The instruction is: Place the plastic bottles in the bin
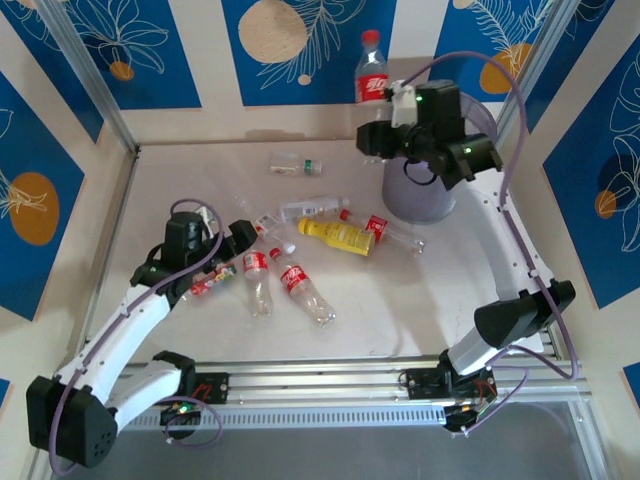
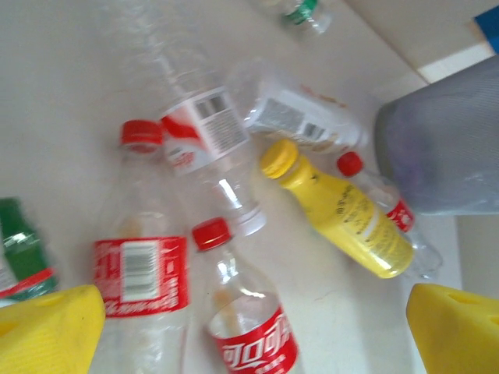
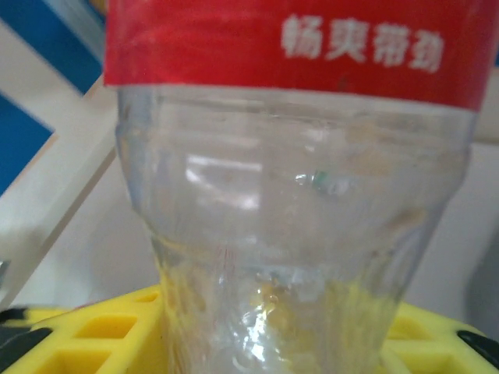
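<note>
Holding a red-label bottle (image 1: pixel 371 68) upright near the left side of the bin's (image 1: pixel 430 205) rim, the right gripper (image 1: pixel 382 120) has its jaws clamped on the bottle's bottom end, and its black body hides part of the bin's open top. Left of the bin, the other bottles lie crowded on the table (image 1: pixel 200 170), with the yellow bottle (image 1: pixel 338 236) close to the bin's foot and a green-cap bottle (image 1: pixel 296 165) alone further back. The left gripper (image 2: pixel 249 343) hangs over that heap, jaws wide apart and holding nothing.

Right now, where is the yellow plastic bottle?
In the top view, the yellow plastic bottle lies on its side near the centre, just left of the pale-purple round plastic bin, beside a clear red-capped bottle.
</note>
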